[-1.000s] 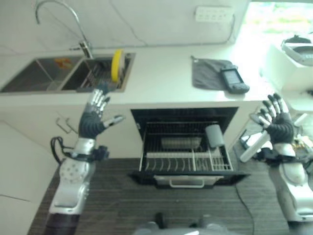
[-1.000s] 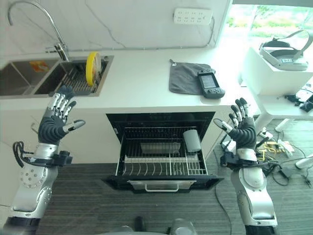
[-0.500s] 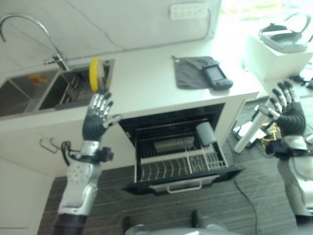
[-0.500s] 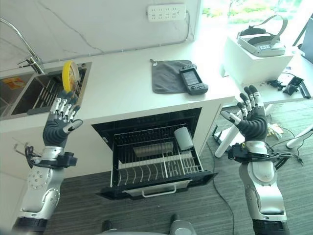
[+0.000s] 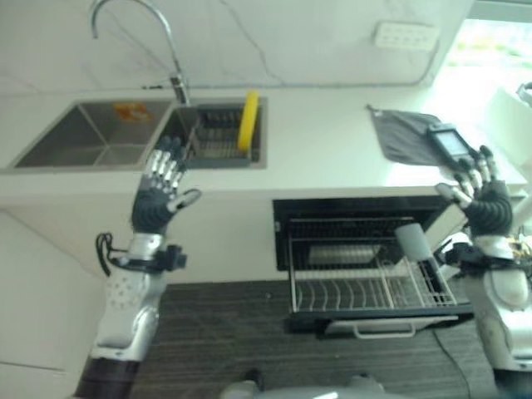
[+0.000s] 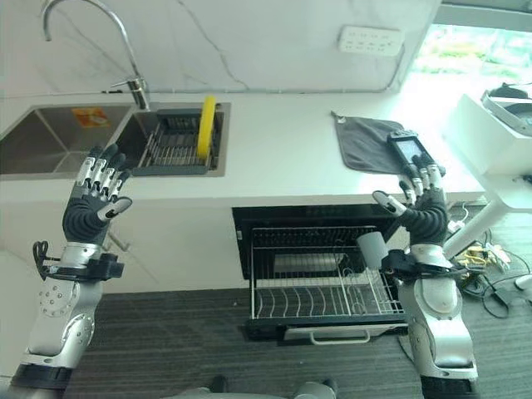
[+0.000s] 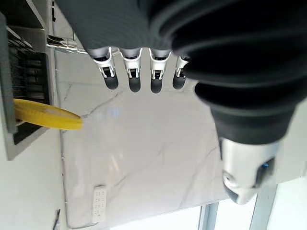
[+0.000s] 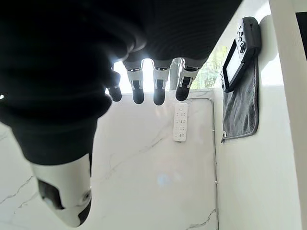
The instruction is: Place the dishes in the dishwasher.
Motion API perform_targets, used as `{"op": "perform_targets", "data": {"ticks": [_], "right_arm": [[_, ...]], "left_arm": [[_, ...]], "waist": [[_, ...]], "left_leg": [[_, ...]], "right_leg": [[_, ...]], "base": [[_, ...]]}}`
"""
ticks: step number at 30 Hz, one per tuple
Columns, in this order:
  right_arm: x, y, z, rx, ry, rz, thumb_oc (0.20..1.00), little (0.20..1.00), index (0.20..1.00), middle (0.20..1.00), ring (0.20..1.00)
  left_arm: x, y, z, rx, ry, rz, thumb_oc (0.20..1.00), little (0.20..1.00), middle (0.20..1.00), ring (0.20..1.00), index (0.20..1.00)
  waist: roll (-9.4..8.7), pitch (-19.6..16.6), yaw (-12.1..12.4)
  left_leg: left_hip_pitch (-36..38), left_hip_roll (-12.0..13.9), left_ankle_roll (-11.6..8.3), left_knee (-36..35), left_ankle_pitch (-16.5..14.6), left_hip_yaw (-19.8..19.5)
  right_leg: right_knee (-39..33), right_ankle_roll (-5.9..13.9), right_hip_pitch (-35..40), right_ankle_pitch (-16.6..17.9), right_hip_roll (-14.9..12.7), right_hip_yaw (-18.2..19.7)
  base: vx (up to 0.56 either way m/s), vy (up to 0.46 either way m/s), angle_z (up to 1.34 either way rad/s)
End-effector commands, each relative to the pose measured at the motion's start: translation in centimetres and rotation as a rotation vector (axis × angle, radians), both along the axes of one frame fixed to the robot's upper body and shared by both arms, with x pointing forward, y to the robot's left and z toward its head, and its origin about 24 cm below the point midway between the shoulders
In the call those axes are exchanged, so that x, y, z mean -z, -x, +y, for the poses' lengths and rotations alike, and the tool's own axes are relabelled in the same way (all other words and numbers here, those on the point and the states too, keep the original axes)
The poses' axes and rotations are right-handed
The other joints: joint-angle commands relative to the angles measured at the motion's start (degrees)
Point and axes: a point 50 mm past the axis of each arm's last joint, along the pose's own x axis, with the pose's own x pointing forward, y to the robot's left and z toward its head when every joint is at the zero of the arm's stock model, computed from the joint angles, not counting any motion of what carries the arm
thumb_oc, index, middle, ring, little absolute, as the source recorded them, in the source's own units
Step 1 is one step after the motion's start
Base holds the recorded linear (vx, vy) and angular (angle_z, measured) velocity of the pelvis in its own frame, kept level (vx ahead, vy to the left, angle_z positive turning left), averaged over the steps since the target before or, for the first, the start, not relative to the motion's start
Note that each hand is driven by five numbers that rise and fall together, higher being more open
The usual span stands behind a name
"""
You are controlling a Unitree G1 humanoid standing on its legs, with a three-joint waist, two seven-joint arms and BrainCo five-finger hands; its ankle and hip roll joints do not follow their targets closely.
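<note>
Yellow plate (image 6: pixel 205 126) standing on edge in rack (image 6: pixel 170 150) inside right sink bowl, nobody touching it. Your left hand (image 6: pixel 90 204) hanging in front of counter (image 6: pixel 283 158), fingers spread, holding nothing. Your right hand (image 6: pixel 420 204) spread and holding nothing too, up by dishwasher (image 6: pixel 320 278). Dishwasher drawer sitting pulled out, cup (image 6: pixel 371 248) already in it. You are probably reaching for plate now: bring left hand up over sink, pinch plate by top edge, lift straight up so rack wires are not catching it.

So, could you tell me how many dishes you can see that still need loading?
1: a yellow plate standing on edge in the rack in the right sink basin. A grey cup already sits in the open dishwasher. Others may be hidden in the basins.
</note>
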Motion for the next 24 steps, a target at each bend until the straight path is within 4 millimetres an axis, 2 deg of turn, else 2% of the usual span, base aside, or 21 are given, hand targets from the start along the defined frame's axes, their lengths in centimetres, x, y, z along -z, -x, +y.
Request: {"op": "perform_targets", "data": {"ticks": [1,2,3,4,6,7,10,13,18,21,24], "right_arm": [[-2.7,-1.0,0.8,-0.038,0.038,-0.145,1.000,1.000,1.000,1.000,1.000],[-2.8,-1.1,1.0,-0.043,0.034,-0.145,1.000,1.000,1.000,1.000,1.000],[-3.0,-1.2,1.0,-0.047,0.037,-0.149,1.000,1.000,1.000,1.000,1.000],[-3.1,-1.2,1.0,-0.047,0.044,-0.150,1.000,1.000,1.000,1.000,1.000],[-3.3,-1.2,0.9,-0.045,0.053,-0.154,1.000,1.000,1.000,1.000,1.000],[-3.2,-1.0,0.7,-0.042,0.054,-0.156,1.000,1.000,1.000,1.000,1.000],[-3.0,-0.4,0.2,-0.037,0.051,-0.156,1.000,1.000,1.000,1.000,1.000],[-2.5,0.2,-0.1,-0.035,0.034,-0.152,1.000,1.000,1.000,1.000,1.000],[-2.1,0.0,0.3,-0.016,0.005,-0.140,1.000,1.000,1.000,1.000,1.000],[-1.8,-0.1,0.5,-0.017,-0.018,-0.118,1.000,1.000,1.000,1.000,1.000],[-1.6,-0.4,0.7,-0.014,-0.032,-0.112,1.000,1.000,1.000,1.000,1.000]], "left_arm": [[-3.1,0.4,0.3,0.013,-0.018,-0.117,1.000,1.000,1.000,1.000,1.000],[-3.1,0.4,0.2,0.013,-0.019,-0.114,1.000,1.000,1.000,1.000,1.000],[-3.2,0.2,0.1,0.020,-0.008,-0.113,1.000,1.000,1.000,1.000,1.000],[-3.2,0.1,-0.1,0.025,-0.004,-0.114,1.000,1.000,1.000,1.000,1.000],[-3.1,-0.1,-0.5,0.035,0.009,-0.116,1.000,1.000,1.000,1.000,1.000],[-3.0,-0.2,-0.8,0.041,0.016,-0.113,1.000,1.000,1.000,1.000,1.000],[-2.4,-0.2,-1.2,0.056,0.021,-0.108,1.000,1.000,1.000,1.000,1.000],[-2.2,-0.1,-1.4,0.078,0.003,-0.111,1.000,1.000,1.000,1.000,1.000],[-2.1,-0.3,-1.9,0.115,0.003,-0.092,1.000,1.000,1.000,1.000,1.000],[-2.0,-0.1,-1.7,0.121,0.005,-0.075,1.000,1.000,1.000,1.000,1.000],[-2.0,-0.1,-1.9,0.135,-0.008,-0.075,1.000,1.000,1.000,1.000,1.000]], "waist": [[1.81,-1.0,2.1],[1.94,-1.0,2.3],[2.20,-0.8,2.6],[2.18,-0.7,2.4],[1.92,-0.6,1.2],[1.63,-0.7,0.1],[1.21,-1.0,-1.1],[1.63,-0.8,-2.3],[2.26,-0.8,-3.1],[2.83,-1.0,-3.3],[3.53,-1.6,-3.8]], "left_leg": [[3.9,3.0,-1.66,-5.3,0.2,-1.6],[3.7,2.7,-1.33,-5.3,0.3,-1.4],[3.5,1.9,-0.42,-5.3,0.2,-0.7],[3.3,1.3,0.06,-5.3,0.4,-0.6],[2.9,0.2,0.69,-5.3,1.0,-1.1],[2.8,-0.8,0.82,-5.3,1.3,-2.2],[2.9,-2.5,0.71,-5.3,1.8,-3.8],[4.1,-3.0,0.72,-5.3,1.5,-4.5],[5.9,-3.4,0.49,-5.3,1.0,-4.5],[7.0,-3.3,0.35,-5.3,0.7,-4.2],[8.1,-2.9,0.17,-5.3,0.2,-0.9]], "right_leg": [[0.7,4.91,2.2,-4.6,3.2,-8.2],[1.4,4.36,2.3,-6.4,5.0,-9.1],[4.3,2.86,2.1,-10.7,9.1,-10.3],[6.1,2.28,1.6,-11.8,11.1,-9.8],[8.6,1.43,0.1,-12.6,15.7,-6.3],[8.8,0.94,-0.5,-13.0,19.0,-3.2],[6.4,0.16,-0.4,-12.5,22.3,-1.7],[7.0,0.60,-2.7,-10.4,22.0,-2.4],[5.5,0.48,-3.1,-9.5,21.8,-3.5],[4.0,0.24,-2.4,-9.7,22.0,-2.9],[1.1,-0.75,-0.7,-12.0,22.5,-3.2]], "base": [[-0.05,0.278,-0.56],[-0.07,0.415,-0.70],[-0.06,0.316,-0.54],[-0.06,0.312,-0.42],[-0.05,0.160,-0.11],[-0.03,0.080,0.12],[0.00,0.002,0.30],[-0.01,-0.067,0.04],[-0.02,-0.162,0.24],[0.00,-0.198,0.09],[-0.02,-0.134,0.07]]}}
